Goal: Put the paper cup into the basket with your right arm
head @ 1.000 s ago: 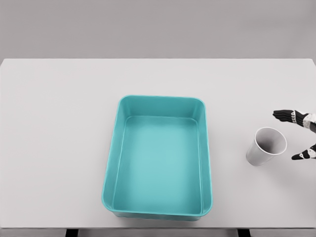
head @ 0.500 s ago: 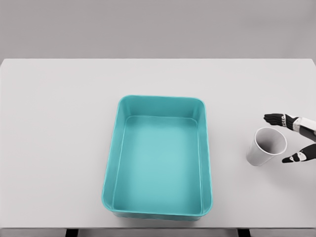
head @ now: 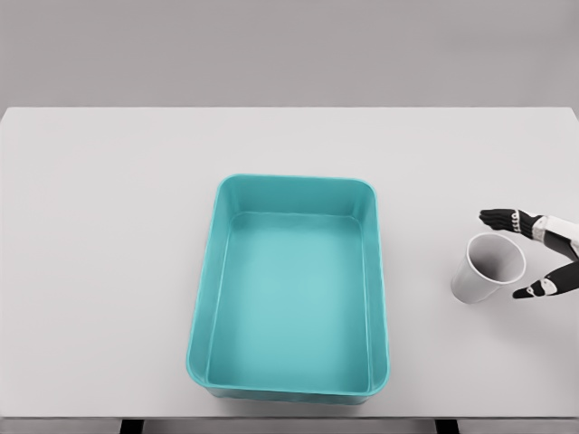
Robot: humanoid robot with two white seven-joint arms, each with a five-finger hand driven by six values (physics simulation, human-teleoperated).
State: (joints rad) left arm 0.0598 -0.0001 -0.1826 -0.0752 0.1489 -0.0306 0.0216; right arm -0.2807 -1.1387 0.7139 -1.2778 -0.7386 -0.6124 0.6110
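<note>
Fingers (head: 499, 218) spread wide on right hand (head: 543, 251) at frame's right edge, bracketing white paper cup (head: 486, 268) mid-right on white table (head: 109, 235), not gripping. Teal rectangular plastic basket (head: 291, 187) sitting center, well apart.

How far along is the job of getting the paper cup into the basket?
Done: the right hand has reached the paper cup. In hand: its open fingers flank the rim, no grasp visible yet. Left: gripping, lifting and placing the cup in the empty teal basket.
</note>
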